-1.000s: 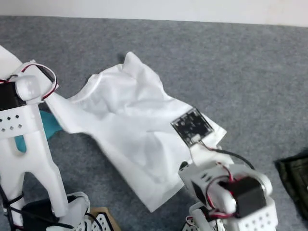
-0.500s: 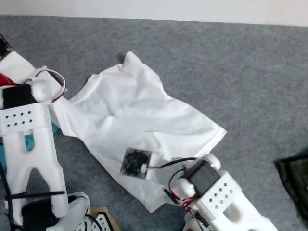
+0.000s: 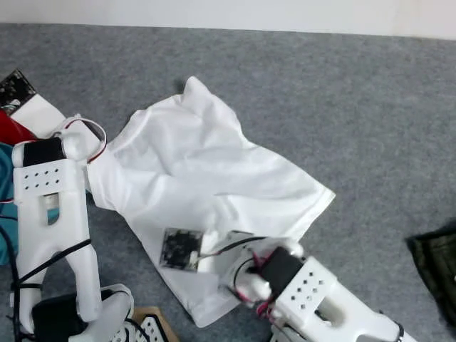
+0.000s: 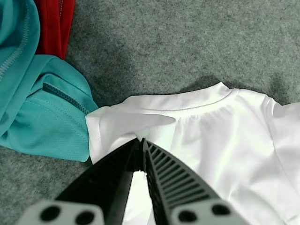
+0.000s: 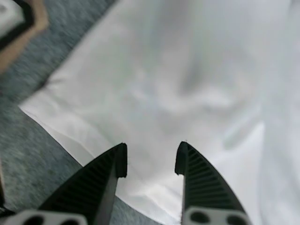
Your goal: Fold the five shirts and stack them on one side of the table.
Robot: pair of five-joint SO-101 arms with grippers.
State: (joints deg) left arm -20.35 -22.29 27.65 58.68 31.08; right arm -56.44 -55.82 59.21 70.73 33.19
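L: my left gripper point(image 4: 140, 143) pinched shut on the shoulder edge of the crumpled white cotton shirt point(image 3: 192, 178) | R: my right gripper point(image 5: 150, 157) spread open over its hem corner, the nearer arm there | shirt mid-table, collar-to-hem axis running between my two grippers

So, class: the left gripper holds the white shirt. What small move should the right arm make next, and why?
Probably lower the right gripper and close it on the hem. Its jaws stand open just above that edge, and the left gripper is shut on the shirt beside the collar, so both ends would be held for folding.
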